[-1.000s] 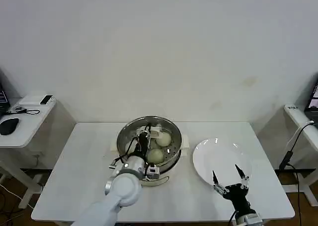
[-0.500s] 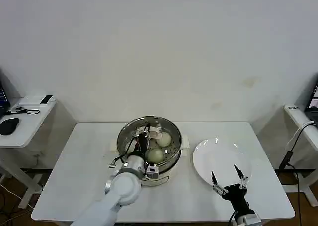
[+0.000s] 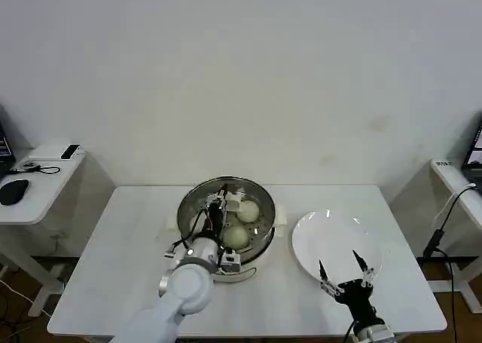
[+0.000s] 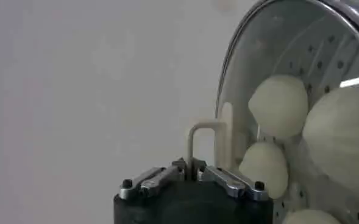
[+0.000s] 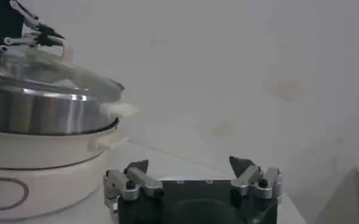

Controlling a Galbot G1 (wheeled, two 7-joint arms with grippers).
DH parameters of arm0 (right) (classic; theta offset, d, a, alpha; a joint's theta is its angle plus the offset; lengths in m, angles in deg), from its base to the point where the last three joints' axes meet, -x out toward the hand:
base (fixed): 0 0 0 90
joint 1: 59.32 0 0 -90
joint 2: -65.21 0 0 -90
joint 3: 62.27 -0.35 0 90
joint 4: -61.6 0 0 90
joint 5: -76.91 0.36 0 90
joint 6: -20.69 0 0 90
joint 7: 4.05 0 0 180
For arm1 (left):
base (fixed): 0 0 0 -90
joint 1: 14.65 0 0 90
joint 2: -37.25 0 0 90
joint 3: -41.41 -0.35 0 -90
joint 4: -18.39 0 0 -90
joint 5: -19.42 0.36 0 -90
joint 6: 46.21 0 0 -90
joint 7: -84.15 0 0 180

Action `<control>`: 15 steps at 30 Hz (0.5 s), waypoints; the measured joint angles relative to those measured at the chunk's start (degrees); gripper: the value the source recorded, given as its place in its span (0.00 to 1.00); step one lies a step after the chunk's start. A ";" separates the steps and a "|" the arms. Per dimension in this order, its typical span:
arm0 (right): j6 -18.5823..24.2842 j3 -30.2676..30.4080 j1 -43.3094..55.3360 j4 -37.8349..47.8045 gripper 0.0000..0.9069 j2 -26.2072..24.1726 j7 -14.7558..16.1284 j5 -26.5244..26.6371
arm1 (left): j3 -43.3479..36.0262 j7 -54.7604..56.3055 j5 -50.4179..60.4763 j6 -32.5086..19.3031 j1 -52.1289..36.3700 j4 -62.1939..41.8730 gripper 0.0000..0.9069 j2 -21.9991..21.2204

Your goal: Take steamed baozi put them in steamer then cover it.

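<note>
The steamer (image 3: 183,213) stands mid-table, a steel pot on a cream base (image 5: 39,164). The glass cover (image 3: 202,195) lies over it, slightly tilted in the right wrist view (image 5: 51,68). My left gripper (image 3: 221,201) is shut on the cover's cream handle (image 4: 206,135), its jaws pinched on the handle's thin loop (image 4: 189,165). Through the glass I see several steamed baozi (image 4: 278,105) (image 4: 264,165) (image 3: 247,210) on the perforated tray. My right gripper (image 3: 343,271) stands open over the near edge of the white plate, with nothing between its fingers (image 5: 191,167).
A bare white plate (image 3: 331,234) lies right of the steamer. A side desk with a mouse (image 3: 13,191) stands at the far left, another desk edge (image 3: 452,173) at the far right. A white wall rises behind the table.
My right gripper has hardly moved. The left gripper and the cover have hardly moved.
</note>
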 measured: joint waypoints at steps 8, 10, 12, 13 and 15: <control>-0.08 0.04 -0.29 -0.06 1.00 -0.20 0.00 -0.13 | 1.42 0.65 -0.19 -0.25 2.01 2.30 1.00 1.17; -0.19 0.00 -0.30 -0.10 1.00 -0.29 -0.02 -0.11 | 1.86 0.99 -0.23 -0.48 2.97 3.24 1.00 1.58; -0.26 0.07 -0.30 -0.10 1.00 -0.29 -0.06 -0.11 | 2.13 1.31 -0.26 -0.71 4.09 4.28 1.00 2.02; -0.27 0.12 -0.29 -0.08 1.00 -0.27 -0.10 -0.11 | 2.23 1.52 -0.28 -0.85 4.77 4.89 1.00 2.26; -0.29 0.30 -0.34 -0.03 1.00 -0.25 -0.15 -0.14 | 2.58 1.88 -0.38 -1.05 5.95 6.05 1.00 2.62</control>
